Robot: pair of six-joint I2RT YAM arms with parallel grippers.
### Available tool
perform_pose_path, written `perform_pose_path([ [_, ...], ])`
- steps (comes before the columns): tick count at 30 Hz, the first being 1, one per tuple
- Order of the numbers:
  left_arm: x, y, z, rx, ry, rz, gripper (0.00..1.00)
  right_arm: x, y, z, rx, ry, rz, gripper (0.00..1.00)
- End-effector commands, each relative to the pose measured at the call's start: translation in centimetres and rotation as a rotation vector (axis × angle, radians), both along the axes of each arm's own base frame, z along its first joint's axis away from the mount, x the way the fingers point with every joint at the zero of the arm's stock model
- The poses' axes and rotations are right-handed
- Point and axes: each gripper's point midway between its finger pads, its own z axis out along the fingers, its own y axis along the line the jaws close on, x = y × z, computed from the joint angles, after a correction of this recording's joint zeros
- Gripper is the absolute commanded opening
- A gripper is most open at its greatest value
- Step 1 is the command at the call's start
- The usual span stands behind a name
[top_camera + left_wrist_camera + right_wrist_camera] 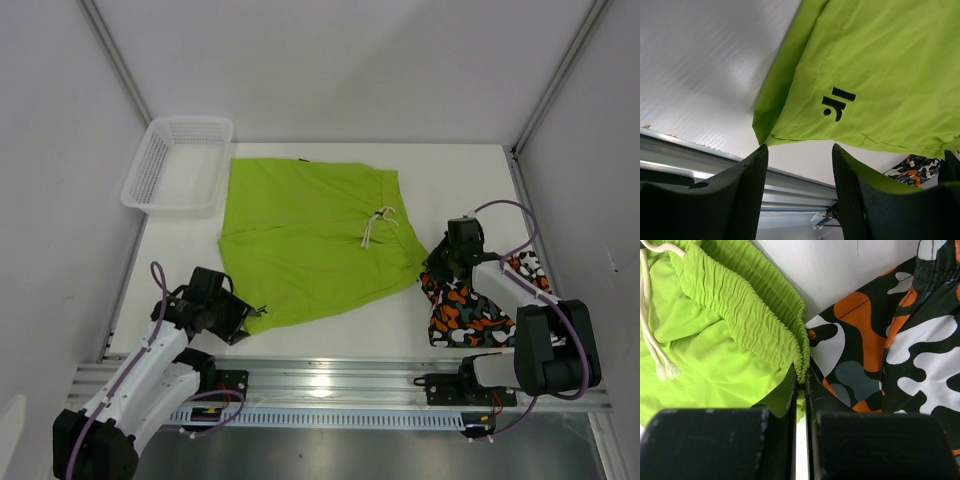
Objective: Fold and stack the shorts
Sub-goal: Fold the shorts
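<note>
Where overhead hides the grip, right hand [801, 390] pinches lime shorts [715, 350] waistband, left hand [799, 150] parted at hem corner

A: Shorts, count?
B: Two pairs. One lime green shorts [310, 235], one camouflage shorts [470, 315].
A: Baskets?
B: One, the white mesh basket [172, 203].
A: Arms?
B: Two entered: left arm [150, 365], right arm [540, 340].
A: Tables?
B: One table [185, 255].
</note>
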Motion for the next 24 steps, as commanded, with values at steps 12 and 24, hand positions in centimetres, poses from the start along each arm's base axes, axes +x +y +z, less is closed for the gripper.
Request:
perform_pose_path([
  [12,1.2,-0.4,-3.8,0.038,0.108,0.048,0.42,0.7,-0.1,1.5,0.010,-0.079,-0.028,0.00],
  [24,1.0,0.1,-3.0,0.069,0.044,-0.008,0.00,-0.1,-2.4,3.1,-0.108,-0.043,-0.038,0.00],
])
